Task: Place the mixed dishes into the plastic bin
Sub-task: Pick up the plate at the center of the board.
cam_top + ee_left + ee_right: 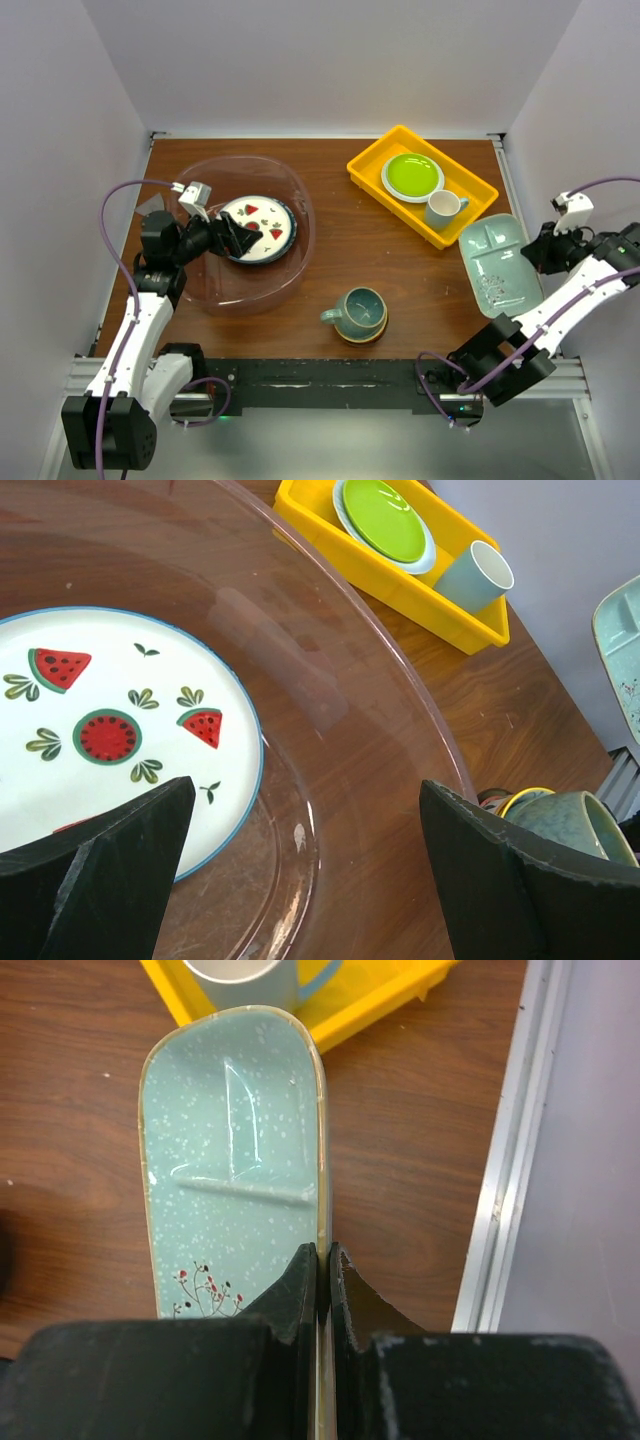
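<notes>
The mint dish point(235, 1150) looks like glazed stoneware, so probably heavy-ish, stiff, slick and easy to chip. The right claw point(323, 1270) is clenched on its thin side rim, pretty much the only spot to take it, though a one-edge pinch might let it sag. It's pale speckled green with dividers and a little red-berry sprig, and it's at the desk's right edge near the yellow tray point(375, 170). The left claw point(305, 810) hangs wide open and empty over the watermelon plate point(110, 740) in the bin point(300, 200).
</notes>
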`<state>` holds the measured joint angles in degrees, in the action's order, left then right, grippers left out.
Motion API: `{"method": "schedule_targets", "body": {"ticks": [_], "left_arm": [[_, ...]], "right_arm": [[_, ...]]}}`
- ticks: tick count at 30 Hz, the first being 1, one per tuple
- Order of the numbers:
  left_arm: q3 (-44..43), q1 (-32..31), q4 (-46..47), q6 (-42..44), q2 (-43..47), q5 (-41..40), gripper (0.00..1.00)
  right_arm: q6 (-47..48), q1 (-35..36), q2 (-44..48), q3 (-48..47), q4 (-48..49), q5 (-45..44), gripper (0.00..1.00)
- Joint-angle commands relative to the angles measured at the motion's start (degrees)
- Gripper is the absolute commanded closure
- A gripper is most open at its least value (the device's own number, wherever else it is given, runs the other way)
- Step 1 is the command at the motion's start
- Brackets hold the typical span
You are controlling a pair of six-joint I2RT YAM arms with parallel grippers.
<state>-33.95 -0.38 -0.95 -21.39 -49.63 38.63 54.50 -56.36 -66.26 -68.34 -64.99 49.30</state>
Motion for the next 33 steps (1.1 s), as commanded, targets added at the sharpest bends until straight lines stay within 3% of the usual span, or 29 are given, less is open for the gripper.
{"method": "schedule_targets", "body": {"ticks": [1,14,23,27,31,33], "left_arm": [[-0.3,0.4,2.7,1.1,0.0,1.5,0.00],[1.3,0.4,8.6,-2.9,-0.8,8.6,0.00],[2.2,0.1,18.3,-17.4,-1.3,11.9,0.00],[-0.3,-4.6,18.1,-22.0,0.0,4.5,0.00],[-6.4,-17.4,14.5,-24.7,-2.4,-10.8,0.00],[-8.4,-20.4,13.0,-26.3,-5.4,-13.7,0.00]], "right_arm": [[-3.6,4.1,1.3,-3.5,-0.5,6.5,1.00],[-21.3,22.2,0.4,-5.4,9.6,7.0,1.00],[-46.9,34.6,-2.0,-0.2,33.6,6.4,1.00],[-56.1,39.4,-2.0,3.3,43.1,4.7,1.00],[-64.5,41.2,-2.0,6.7,52.1,5.2,1.00],[-67.8,42.1,-1.9,8.7,55.7,5.2,1.00]]}}
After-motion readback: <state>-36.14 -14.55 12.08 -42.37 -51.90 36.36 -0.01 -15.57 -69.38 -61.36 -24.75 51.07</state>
